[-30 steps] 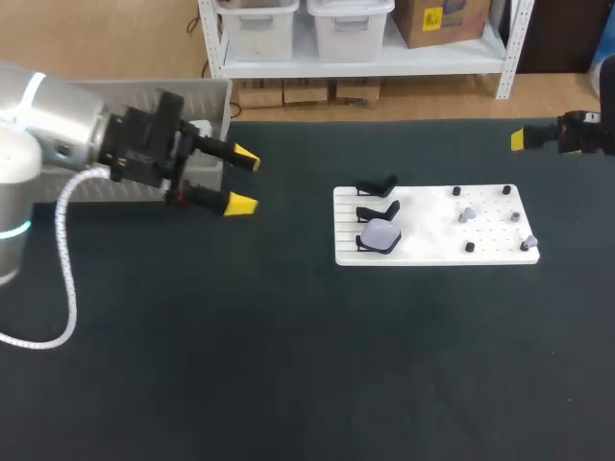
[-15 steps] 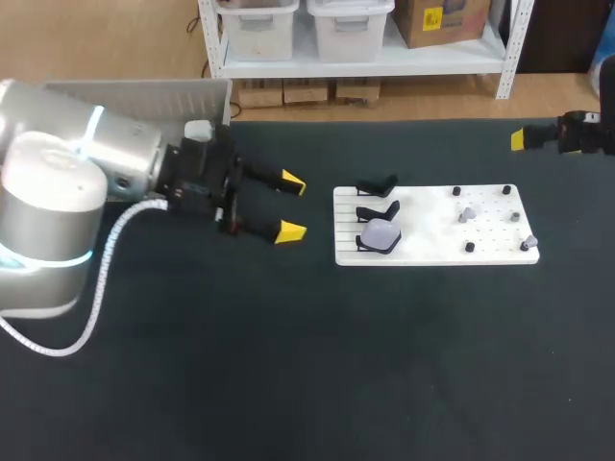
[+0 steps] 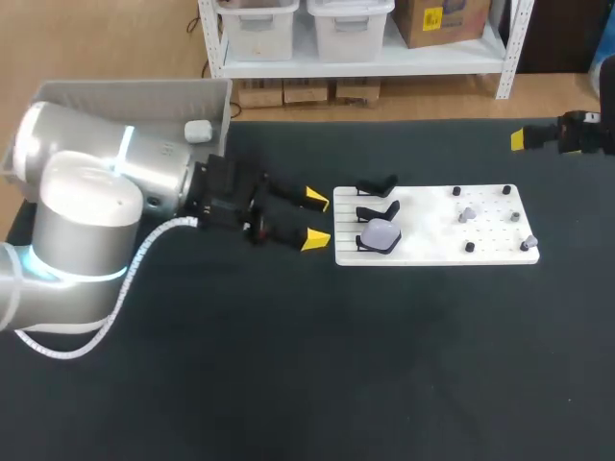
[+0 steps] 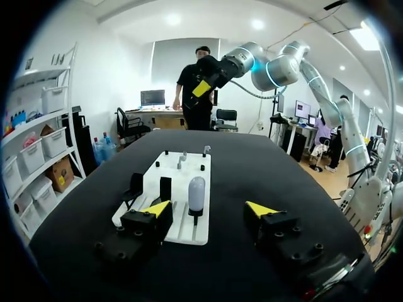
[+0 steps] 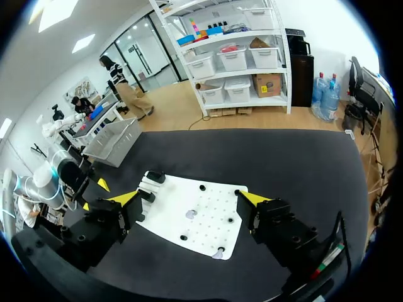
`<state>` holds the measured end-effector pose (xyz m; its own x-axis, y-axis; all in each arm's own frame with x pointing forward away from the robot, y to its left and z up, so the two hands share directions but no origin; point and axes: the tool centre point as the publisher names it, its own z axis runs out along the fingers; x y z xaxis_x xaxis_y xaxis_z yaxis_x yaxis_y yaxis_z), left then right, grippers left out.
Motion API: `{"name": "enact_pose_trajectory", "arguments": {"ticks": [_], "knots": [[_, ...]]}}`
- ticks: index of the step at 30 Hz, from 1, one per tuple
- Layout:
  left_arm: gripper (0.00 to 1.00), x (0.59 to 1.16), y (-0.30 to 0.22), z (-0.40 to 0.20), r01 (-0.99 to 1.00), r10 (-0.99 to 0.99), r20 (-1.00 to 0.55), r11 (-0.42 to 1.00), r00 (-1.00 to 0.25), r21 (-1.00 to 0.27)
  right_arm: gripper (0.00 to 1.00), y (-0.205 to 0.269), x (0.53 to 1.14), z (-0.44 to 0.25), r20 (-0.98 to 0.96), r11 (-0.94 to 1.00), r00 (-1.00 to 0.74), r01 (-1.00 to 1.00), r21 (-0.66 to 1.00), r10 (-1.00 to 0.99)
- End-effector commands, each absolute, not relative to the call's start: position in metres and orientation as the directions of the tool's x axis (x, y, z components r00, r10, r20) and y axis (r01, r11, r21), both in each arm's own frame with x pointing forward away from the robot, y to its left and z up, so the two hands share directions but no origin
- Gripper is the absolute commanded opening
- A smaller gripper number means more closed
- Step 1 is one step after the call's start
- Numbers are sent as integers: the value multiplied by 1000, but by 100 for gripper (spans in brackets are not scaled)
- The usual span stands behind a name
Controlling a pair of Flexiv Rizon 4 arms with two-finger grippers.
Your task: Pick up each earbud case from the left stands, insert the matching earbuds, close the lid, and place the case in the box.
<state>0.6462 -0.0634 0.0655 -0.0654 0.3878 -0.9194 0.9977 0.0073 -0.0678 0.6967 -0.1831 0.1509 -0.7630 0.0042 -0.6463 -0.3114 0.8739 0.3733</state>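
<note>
In the head view, the left claw [image 3: 315,219] sat low over the black counter [image 3: 288,384], its two yellow-tipped fingers spread apart with nothing between them. It stood just short of the nine o'clock edge of the flat white slotted board [image 3: 432,252].

The pale rounded earbud case [image 3: 381,235] rested on the nearest of three black stands [image 3: 377,184] lined along that edge. The other two stands were bare. The case lay at about three o'clock from the left claw, near but not touching it. Seen from the left wrist, it stood upright ahead of the open fingers, closer to the finger over the board than to the other, with its long axis running up and down. The spread of the fingers crossed that axis, so I judged a straight advance would bring them to the case's narrow sides.

The right claw [image 5: 189,200] was also open and empty. It hung well apart, beyond the board's one o'clock corner, so the left arm was plainly the nearer. Small grey earbuds [image 3: 468,213] sat among the pegs on the board's three o'clock half. The grey plastic box [image 3: 125,96] waited at about ten o'clock from the left claw.
</note>
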Motion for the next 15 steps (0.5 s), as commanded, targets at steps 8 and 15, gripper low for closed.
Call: {"name": "enact_pose_trajectory", "arguments": {"ticks": [8,15], "knots": [[82,655,-88,43,995,428,-900,-18,-80,-97,100,-184,698,150,-647,872,-763,-315,376,4],[83,659,-98,35,994,441,-893,-24,-83,-104,100,-184,698,150,-647,872,-763,-315,376,4]]}}
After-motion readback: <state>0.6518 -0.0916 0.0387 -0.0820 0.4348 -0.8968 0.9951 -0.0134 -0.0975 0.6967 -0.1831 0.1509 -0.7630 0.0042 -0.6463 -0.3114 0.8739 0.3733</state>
